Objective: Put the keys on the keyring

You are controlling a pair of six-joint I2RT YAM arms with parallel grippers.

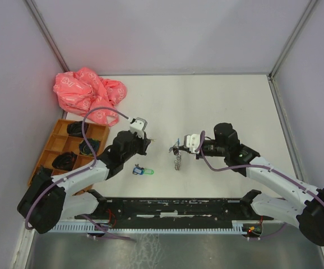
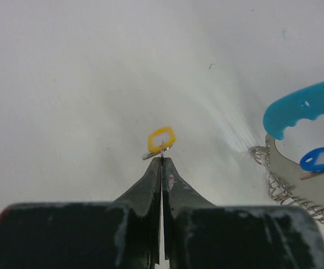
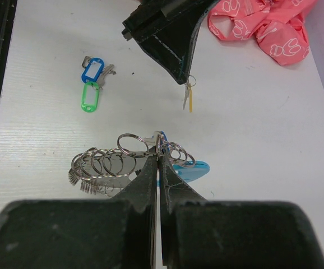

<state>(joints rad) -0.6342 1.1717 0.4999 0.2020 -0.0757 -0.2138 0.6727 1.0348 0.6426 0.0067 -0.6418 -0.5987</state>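
Left pincer tight on yellow-tagged key, keyring near, rightward.

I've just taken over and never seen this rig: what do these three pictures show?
Two robot arms at a white table. One picture looks down on both; the others come from a camera on each wrist. The left hand is shut on a yellow-tagged key. The right hand is shut on the keyring, wire rings with a light-blue piece. Blue- and green-tagged keys lie on the table; a pink bag and orange tray sit at its left.
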